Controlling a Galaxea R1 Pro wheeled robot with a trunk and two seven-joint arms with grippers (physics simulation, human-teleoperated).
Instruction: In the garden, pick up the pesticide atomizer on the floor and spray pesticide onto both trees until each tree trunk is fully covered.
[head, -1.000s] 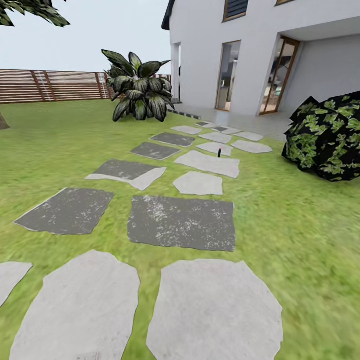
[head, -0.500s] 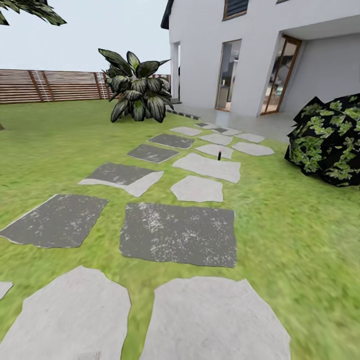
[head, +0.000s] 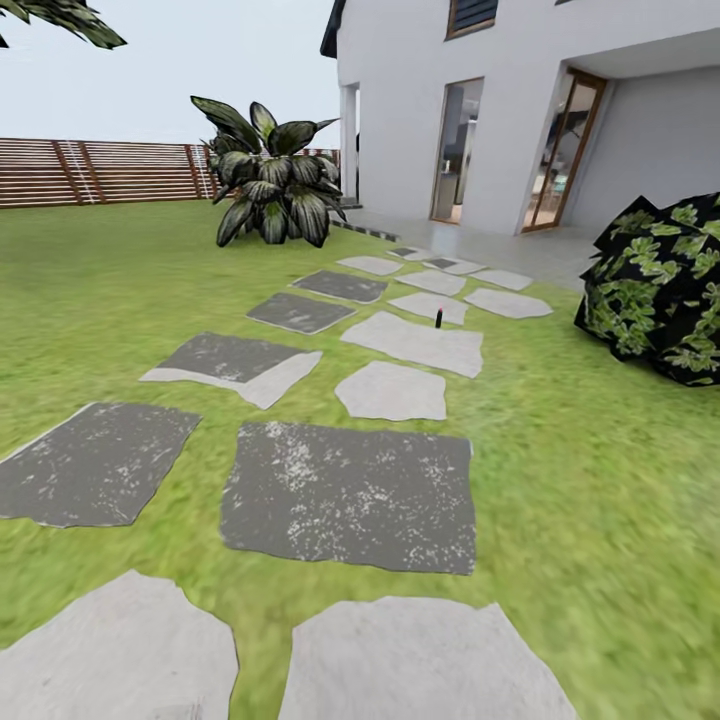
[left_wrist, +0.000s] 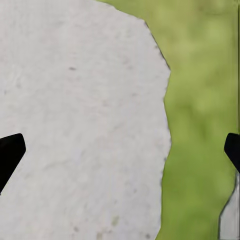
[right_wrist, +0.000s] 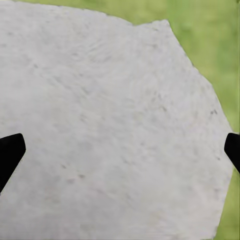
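Far up the path: a small dark upright thing with a reddish tip, likely the atomizer (head: 438, 319), too small to tell for certain. Stands at the far edge of a pale slab (head: 415, 345), just beside another, with lawn (head: 600, 480) on either side. Well out of arm's reach, so judged a travel stage, with nothing to grasp yet.

Nearer, more paving: a dark slab (head: 350, 495) in the middle of the path and pale ones at the bottom of the head view, leading straight toward the target, which explains heading along the stones.

Left gripper (left_wrist: 120, 150): fingertips spread wide with nothing between, hanging over a pale slab's edge and grass. Right gripper (right_wrist: 120, 150): likewise spread wide and empty, above pale stone. Probably kept apart and pointed down to be ready for a pickup from the ground.

Beyond: a broad-leaved plant (head: 268, 190), fence (head: 100, 172), a white house (head: 420, 110) and a dark bush (head: 660, 290). No thick grey trunks to be made out here.
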